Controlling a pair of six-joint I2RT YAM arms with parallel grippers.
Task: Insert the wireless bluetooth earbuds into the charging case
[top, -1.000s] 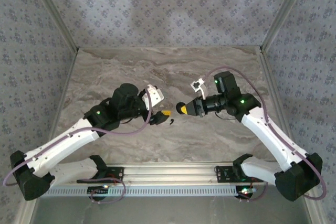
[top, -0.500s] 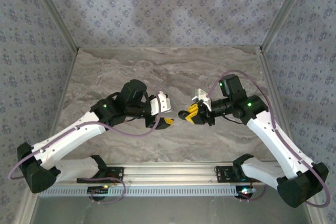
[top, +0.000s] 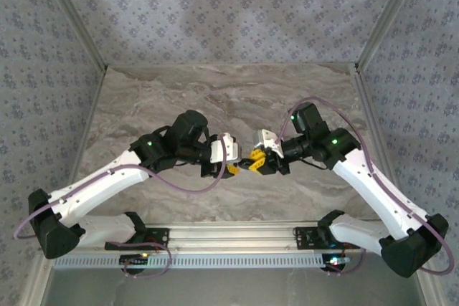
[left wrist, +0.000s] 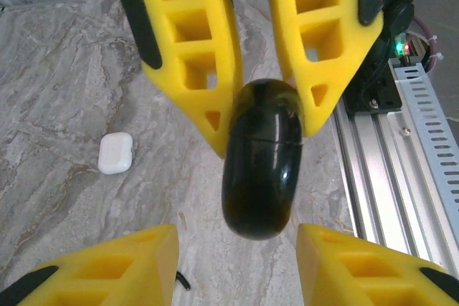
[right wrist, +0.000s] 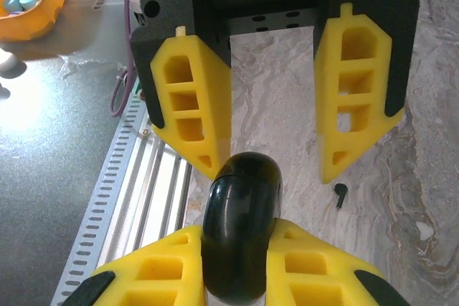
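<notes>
The right pincer (right wrist: 240,231) is clamped on the black charging case (right wrist: 242,191), whose long axis points straight out at the left pincer (right wrist: 272,171). That one is about half open and holds nothing, and the case's free end just reaches in between its fingers. The case looks closed, with a seam across it. One earbud (right wrist: 341,193) lies on the worktop (right wrist: 445,105) beneath the meeting point, apart from both pincers. A dark speck at the lower edge of the left wrist view may be an earbud too, but I can't be sure. The left arm is closing its pincer on the case's free end.
</notes>
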